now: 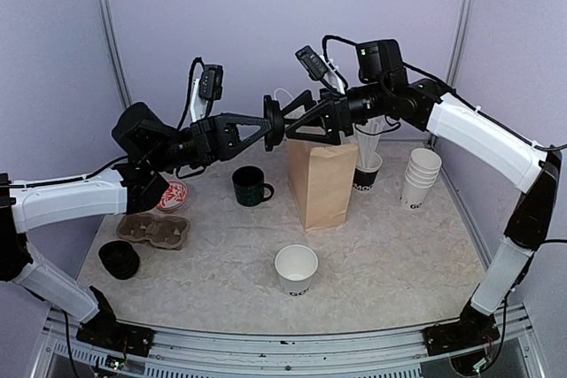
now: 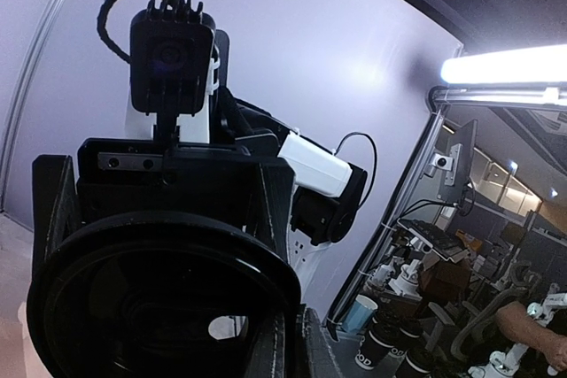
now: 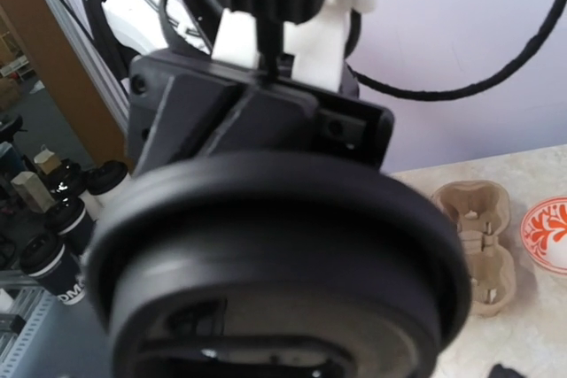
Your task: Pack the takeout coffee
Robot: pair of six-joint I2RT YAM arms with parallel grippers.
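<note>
- Standing on edge in the air, the black lid (image 1: 275, 122) hangs just above the upper left corner of the brown paper bag (image 1: 321, 185). Its flat faces look left and right, so its axis runs level, along the line between the two arms.
- The left gripper (image 1: 266, 123) comes in from the bag's left with its fingers pressed together on the lid's rim. In the left wrist view the lid (image 2: 159, 307) fills the lower left corner.
- The right gripper (image 1: 293, 123) reaches in over the bag's top from the right, jaws spread wide, facing the lid's other side. Its fingertips stand very near the lid, but touching or just apart cannot be told. Its own camera sees the lid (image 3: 275, 254) as a blurred dark disc.
- A white paper cup (image 1: 296, 268) with black lettering stands upright in front of the bag, mouth open upward, well apart from it.
- A second lettered cup (image 1: 366, 174) stands upright just behind the bag's right side, something white rising out of it.
- A stack of lettered white cups (image 1: 420, 178) stands farther right of the bag.
- A dark green mug (image 1: 250, 186) sits just left of the bag.
- Farther left lie a red-patterned dish (image 1: 174, 195) and a cardboard cup carrier (image 1: 156, 230).
- Beyond those, nearest the table's (image 1: 399, 254) front left, sits a round black piece (image 1: 119, 259), perhaps another lid.
</note>
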